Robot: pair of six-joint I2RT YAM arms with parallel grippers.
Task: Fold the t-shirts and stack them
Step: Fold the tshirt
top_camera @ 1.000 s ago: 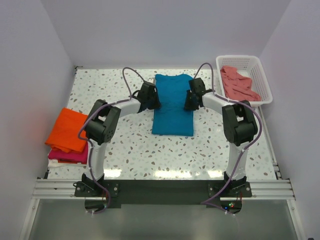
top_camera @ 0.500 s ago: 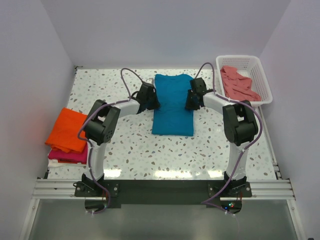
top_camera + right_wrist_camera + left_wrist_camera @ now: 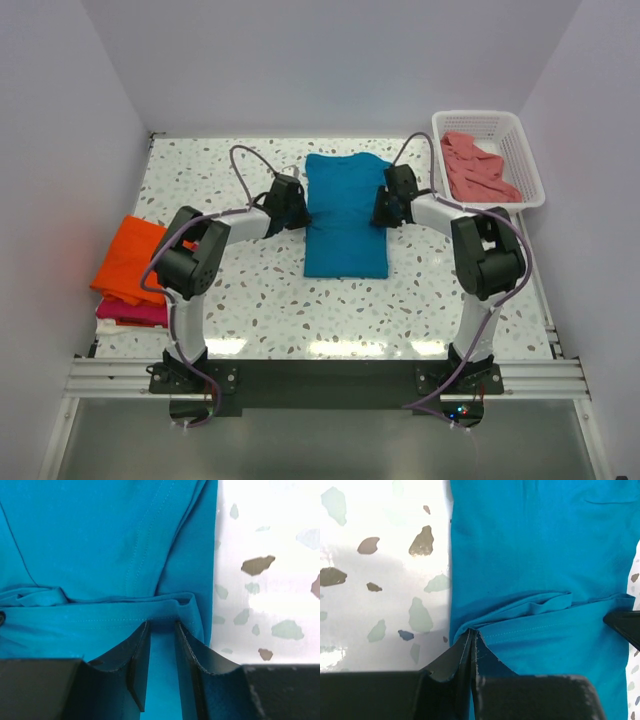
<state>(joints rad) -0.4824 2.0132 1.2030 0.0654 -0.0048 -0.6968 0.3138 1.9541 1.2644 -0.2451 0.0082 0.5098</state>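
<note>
Left wrist view: the left gripper (image 3: pixel 471 633) is clamped on the teal shirt (image 3: pixel 535 555) at its edge far from the basket (image 3: pixel 520 125). The right gripper (image 3: pixel 162 626) is narrowly parted over the basket-side edge. The shirt lies flat, left of the basket. Release both sides evenly to keep the fold square.

— What's different?
— The left arm (image 3: pixel 190 262) and right arm (image 3: pixel 488 252) have swung their elbows toward the desk's (image 3: pixel 250 300) near edge. The left claw (image 3: pixel 297 208) slid slightly left, at the teal shirt's (image 3: pixel 345 225) edge.
— The right claw (image 3: pixel 381 210)?
— Its jaws have eased apart.
</note>
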